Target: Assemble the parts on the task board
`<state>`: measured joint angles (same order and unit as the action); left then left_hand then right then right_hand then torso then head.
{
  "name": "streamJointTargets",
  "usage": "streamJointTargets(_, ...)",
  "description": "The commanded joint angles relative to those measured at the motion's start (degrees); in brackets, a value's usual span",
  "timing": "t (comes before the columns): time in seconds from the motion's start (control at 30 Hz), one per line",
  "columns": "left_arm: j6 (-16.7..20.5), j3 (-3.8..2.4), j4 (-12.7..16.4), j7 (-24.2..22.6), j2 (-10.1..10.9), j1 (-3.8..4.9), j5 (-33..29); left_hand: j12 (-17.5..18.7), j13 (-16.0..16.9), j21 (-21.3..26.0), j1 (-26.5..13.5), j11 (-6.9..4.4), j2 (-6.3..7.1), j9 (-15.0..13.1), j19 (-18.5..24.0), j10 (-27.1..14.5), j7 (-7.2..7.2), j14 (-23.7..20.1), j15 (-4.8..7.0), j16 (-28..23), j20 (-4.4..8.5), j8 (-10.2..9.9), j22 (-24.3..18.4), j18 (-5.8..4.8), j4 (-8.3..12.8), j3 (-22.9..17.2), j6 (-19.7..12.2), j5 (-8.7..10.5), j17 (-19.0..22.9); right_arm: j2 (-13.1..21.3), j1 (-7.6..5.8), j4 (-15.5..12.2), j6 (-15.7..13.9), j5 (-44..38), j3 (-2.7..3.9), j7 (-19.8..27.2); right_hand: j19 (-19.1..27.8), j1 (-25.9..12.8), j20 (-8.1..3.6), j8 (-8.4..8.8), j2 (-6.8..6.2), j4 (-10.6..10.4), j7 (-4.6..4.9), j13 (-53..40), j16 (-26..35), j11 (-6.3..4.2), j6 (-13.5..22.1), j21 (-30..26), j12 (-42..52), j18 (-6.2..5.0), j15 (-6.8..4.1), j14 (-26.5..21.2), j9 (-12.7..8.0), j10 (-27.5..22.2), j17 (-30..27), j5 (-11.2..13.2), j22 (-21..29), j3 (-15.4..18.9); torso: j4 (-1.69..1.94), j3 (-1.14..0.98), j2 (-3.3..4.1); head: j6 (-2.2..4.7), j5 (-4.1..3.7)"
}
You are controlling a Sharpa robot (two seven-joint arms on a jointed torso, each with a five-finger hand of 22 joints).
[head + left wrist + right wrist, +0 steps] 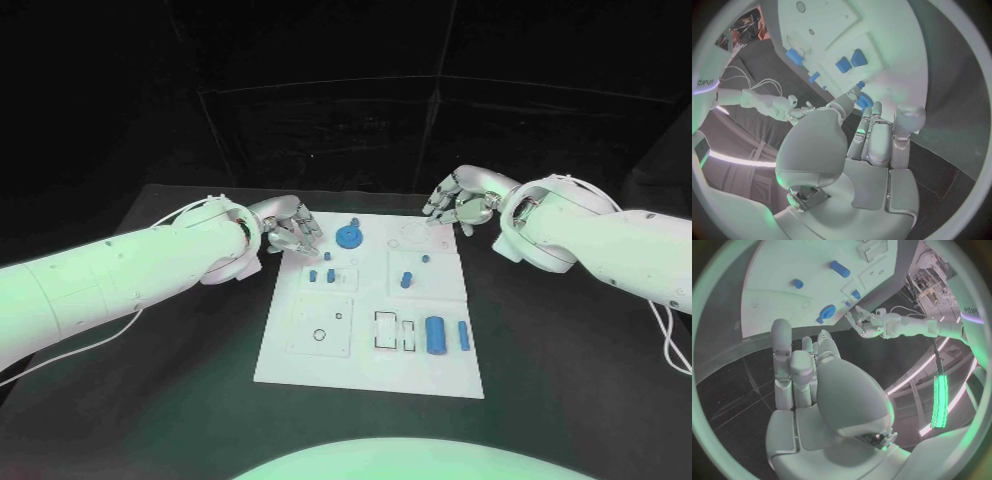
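**Both hands at the far edge of the board, nothing picked up**

You had the white board [371, 345] lying in the middle of the black desk [562, 350], and the blue parts were spread across it: a round disc with a knob [351, 237] near the board's 12 o'clock edge, small pieces [323, 275] just below it, a short peg [408, 278] around the centre, and two flat-lying cylinders [437, 334] toward 4 o'clock.

Your left hand [289, 228] sat at the board's 11 o'clock corner, fingers [869, 131] lying close together, their tips just beside a small blue piece [863, 101]; whether they pinched it, I cannot tell. Your right hand [464, 203] hovered off the 1 o'clock corner, fingers [781, 347] loosely curled and holding nothing visible.

This looked like the reach-and-pick step, with the assembly hardly begun. The next move probably called for a fine pinch by the right hand on the small peg on the right-hand plate, lifted straight up so neighbouring parts were not nudged.
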<state>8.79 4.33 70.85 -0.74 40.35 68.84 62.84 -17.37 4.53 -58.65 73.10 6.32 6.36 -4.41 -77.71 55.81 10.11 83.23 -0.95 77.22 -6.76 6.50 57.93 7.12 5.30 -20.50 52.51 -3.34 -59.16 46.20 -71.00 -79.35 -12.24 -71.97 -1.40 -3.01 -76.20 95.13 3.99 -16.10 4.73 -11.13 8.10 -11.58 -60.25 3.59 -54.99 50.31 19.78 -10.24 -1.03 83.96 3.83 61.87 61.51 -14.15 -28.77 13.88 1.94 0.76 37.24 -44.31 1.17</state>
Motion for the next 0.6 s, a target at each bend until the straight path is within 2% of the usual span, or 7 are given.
streamJointTargets(0.03,5.0,-0.15,0.8,-12.7,0.7,0.12,-21.5,-0.9,0.2,3.0,0.1,0.15,-1.28,-0.3,1.6,0.8,0.32,-0.9,-0.36,-1.0,-0.12,1.4,-2.8,0.79,-0.4,-0.2,2.4,0.07,2.0,0.0,0.78,-0.7,0.9,-15.8,-0.03,-2.5,0.0,0.8,0.24,0.69,-0.12,0.1,-0.09,1.3,-1.4,0.12,-0.9,1.6,-1.9,1.25,-0.22,2.9,-0.1,0.6,1.0,0.5,-1.8,-0.4,-0.07,-0.06,0.04,0.23,-0.92)
streamJointTargets(0.1,3.7,-0.19,1.8,-18.1,1.5,0.13,-34.5,-2.3,0.6,5.7,0.1,-0.19,-2.13,-0.3,3.1,2.3,0.06,-2.2,-0.19,-2.3,-0.15,1.8,-5.2,1.39,-0.8,-0.4,3.1,0.07,4.8,0.0,1.93,-1.2,1.0,-20.5,-0.04,-3.0,0.5,1.1,0.39,1.64,-0.49,0.0,-0.10,2.7,-2.3,0.14,-1.5,2.8,-4.2,1.31,-0.12,2.7,-0.1,1.1,1.6,0.8,-3.0,-0.5,-0.08,0.00,0.03,0.40,-1.45)
streamJointTargets(0.17,2.5,-0.20,2.5,-20.6,1.9,0.13,-41.7,-3.2,0.9,6.8,0.3,-0.40,-2.56,-0.2,3.7,2.9,-0.05,-3.1,-0.03,-3.3,-0.05,1.9,-6.1,1.61,-0.9,-0.6,3.2,-0.02,7.0,-0.1,2.76,-1.5,1.1,-23.0,-0.04,-3.2,0.7,1.1,0.46,2.10,-0.44,-0.1,-0.19,3.4,-2.7,0.25,-1.7,3.2,-5.3,1.33,-0.13,2.6,-0.1,1.1,1.8,0.8,-3.4,-0.6,-0.07,0.06,0.01,0.50,-1.80)
streamJointTargets(0.23,1.2,-0.20,3.4,-22.6,2.4,0.12,-47.9,-3.9,1.1,11.7,0.9,-0.38,-3.05,0.0,6.5,2.8,-0.09,-5.8,0.07,-6.0,0.03,2.1,-10.5,2.48,-0.7,-1.1,3.3,-0.34,12.0,-0.2,3.61,-1.7,1.2,-25.3,-0.05,-3.5,1.0,1.2,0.51,2.59,-0.62,-0.2,-0.18,3.9,-3.0,0.33,-1.7,3.6,-6.2,1.33,-0.08,2.5,-0.1,1.0,2.0,0.9,-3.6,-0.6,0.05,0.09,0.04,0.59,-2.20)
streamJointTargets(0.3,0.2,-0.20,4.1,-23.7,2.8,0.12,-52.1,-4.6,1.3,17.2,1.2,-0.35,-3.41,0.1,9.8,2.4,-0.06,-8.8,-0.03,-9.1,-0.02,2.4,-15.2,3.37,-0.5,-1.5,3.5,-0.40,17.2,-0.4,4.23,-1.7,1.2,-26.8,-0.05,-3.6,1.2,1.2,0.56,2.97,-0.76,-0.3,-0.13,4.3,-3.2,0.42,-1.6,3.8,-6.9,1.34,-0.01,2.5,-0.1,0.9,2.1,1.0,-3.9,-0.6,0.01,0.06,0.05,0.61,-2.27)
streamJointTargets(0.4,-0.7,-0.20,4.9,-24.9,3.4,0.10,-56.4,-5.4,1.5,18.4,1.3,-0.42,-3.48,0.3,10.8,2.1,-0.03,-11.0,-0.15,-11.3,-0.13,2.6,-15.9,3.38,-0.4,-1.6,3.5,-0.40,21.2,-0.8,5.01,-1.7,1.2,-28.4,-0.05,-3.8,1.4,1.2,0.69,3.72,-1.00,-0.4,0.07,5.1,-3.6,0.71,-1.3,4.3,-8.3,1.35,0.16,2.4,-0.2,0.3,2.3,1.1,-4.3,-0.6,0.01,0.00,0.02,0.58,-2.43)
streamJointTargets(0.6,-1.5,-0.18,5.8,-25.8,4.3,0.09,-59.3,-6.3,1.7,19.4,1.3,-0.43,-3.51,0.4,11.6,2.1,-0.01,-13.0,-0.22,-13.1,-0.20,2.9,-16.4,3.39,-0.3,-1.6,3.7,-0.42,24.5,-1.5,5.84,-1.3,1.8,-29.5,-0.06,-4.0,1.8,1.2,0.99,4.91,-1.48,-0.4,0.47,6.3,-4.4,1.18,-0.8,5.1,-10.1,1.38,0.51,2.3,-0.1,-0.4,2.7,1.2,-5.0,-0.6,0.02,0.04,0.03,0.50,-2.56)
